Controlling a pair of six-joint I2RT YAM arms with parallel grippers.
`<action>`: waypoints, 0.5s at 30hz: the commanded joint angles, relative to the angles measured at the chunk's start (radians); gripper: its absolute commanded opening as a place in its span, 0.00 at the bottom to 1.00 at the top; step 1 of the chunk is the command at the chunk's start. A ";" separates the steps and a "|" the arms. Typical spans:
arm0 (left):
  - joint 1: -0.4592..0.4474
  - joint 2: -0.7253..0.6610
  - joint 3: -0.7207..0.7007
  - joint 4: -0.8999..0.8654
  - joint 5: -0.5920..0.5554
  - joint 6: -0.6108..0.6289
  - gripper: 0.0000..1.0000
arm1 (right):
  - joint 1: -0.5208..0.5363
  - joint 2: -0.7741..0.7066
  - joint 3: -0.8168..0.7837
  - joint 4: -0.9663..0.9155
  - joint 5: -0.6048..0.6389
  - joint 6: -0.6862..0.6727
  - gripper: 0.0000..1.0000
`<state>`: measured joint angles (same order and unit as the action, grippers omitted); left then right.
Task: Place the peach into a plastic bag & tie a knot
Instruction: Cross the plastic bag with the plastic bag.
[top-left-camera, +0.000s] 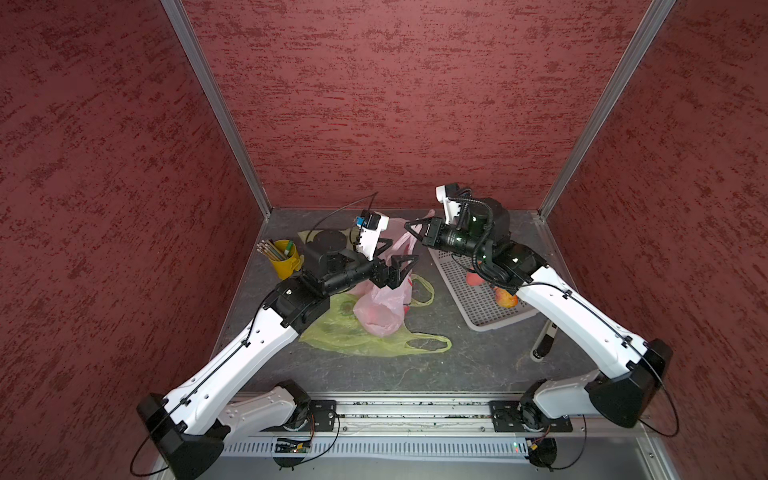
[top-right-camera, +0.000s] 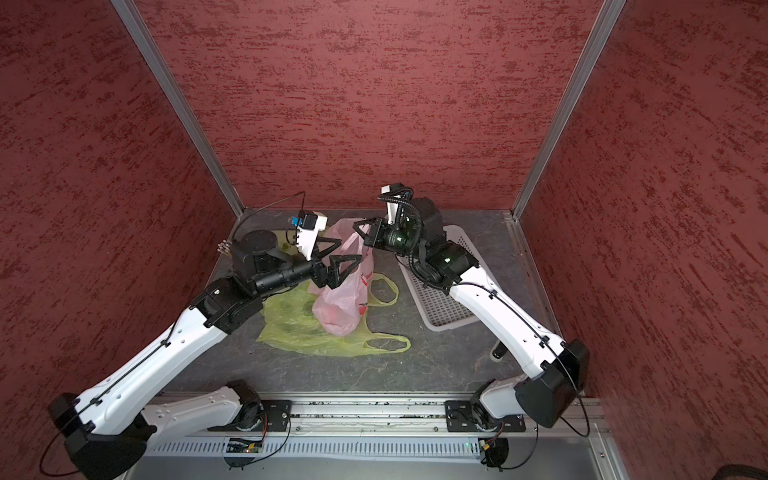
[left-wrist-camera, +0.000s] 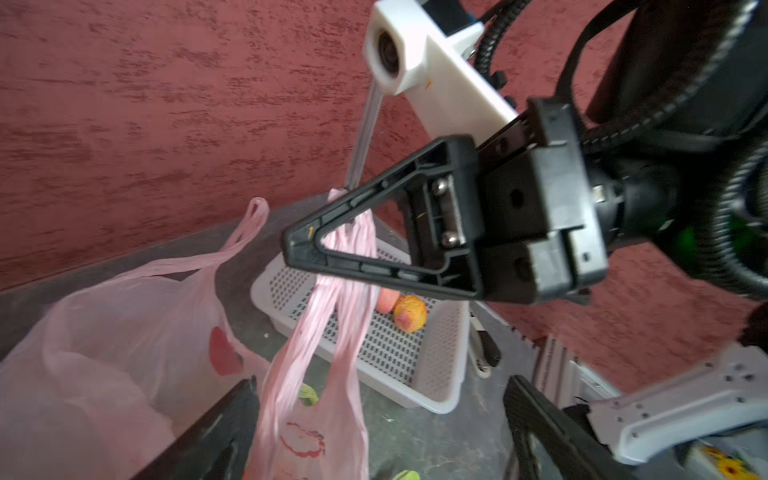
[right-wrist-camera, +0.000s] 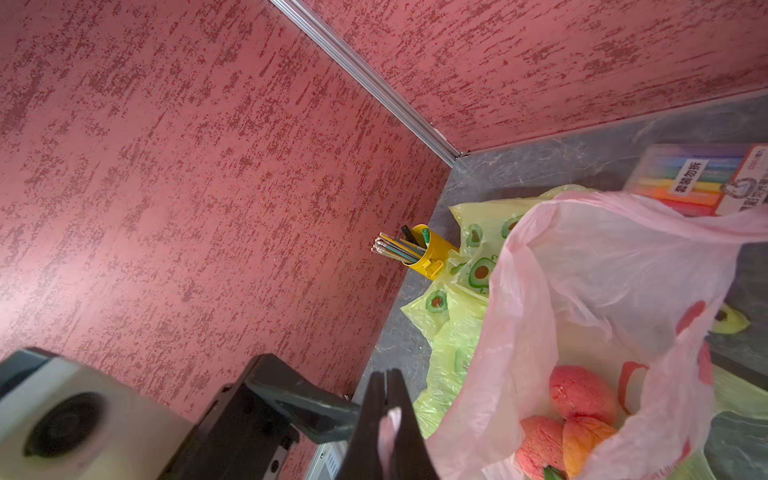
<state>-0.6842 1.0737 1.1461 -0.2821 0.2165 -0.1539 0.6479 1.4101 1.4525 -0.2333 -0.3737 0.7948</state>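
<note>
The right gripper (top-left-camera: 409, 227) is closed – its jaws pinch one twisted handle (left-wrist-camera: 318, 307) of the pink plastic bag (top-left-camera: 382, 307) and hold it up, so the handle runs taut from the bag to the fingertips. In the right wrist view a bit of pink film shows between the pressed jaws.

The left gripper (top-left-camera: 397, 255) is wide open and holds nothing. It hovers over the bag's mouth, and in the left wrist view the taut handle passes between its two fingers (left-wrist-camera: 216, 432); I cannot tell if it touches one of them. The bag's second handle (left-wrist-camera: 249, 220) stands free.

The pink bag sits near the middle of the table (top-left-camera: 457, 365), on top of a flat green avocado-print bag (top-left-camera: 345, 332). Three peaches (right-wrist-camera: 582, 392) lie at its bottom – clear only in the right wrist view; in both top views they are just a red blur through the film.

A white perforated tray (top-left-camera: 478, 316) by the right edge carries two more peaches (left-wrist-camera: 409, 313), partly hidden under the right arm in a top view. A yellow cup of pencils (top-left-camera: 284, 257) stands near the left edge. A box of coloured markers (right-wrist-camera: 706, 178) appears only in the right wrist view.
</note>
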 joint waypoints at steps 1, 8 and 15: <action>-0.047 -0.007 -0.023 0.081 -0.240 0.106 0.93 | 0.015 -0.005 0.040 0.025 0.021 0.035 0.00; -0.157 0.082 -0.021 0.170 -0.470 0.121 0.87 | 0.037 -0.003 0.044 0.040 0.052 0.066 0.00; -0.183 0.145 -0.037 0.178 -0.621 0.066 0.52 | 0.044 -0.021 0.032 0.047 0.088 0.090 0.00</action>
<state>-0.8680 1.2186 1.1236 -0.1326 -0.2943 -0.0666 0.6849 1.4101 1.4620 -0.2260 -0.3347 0.8536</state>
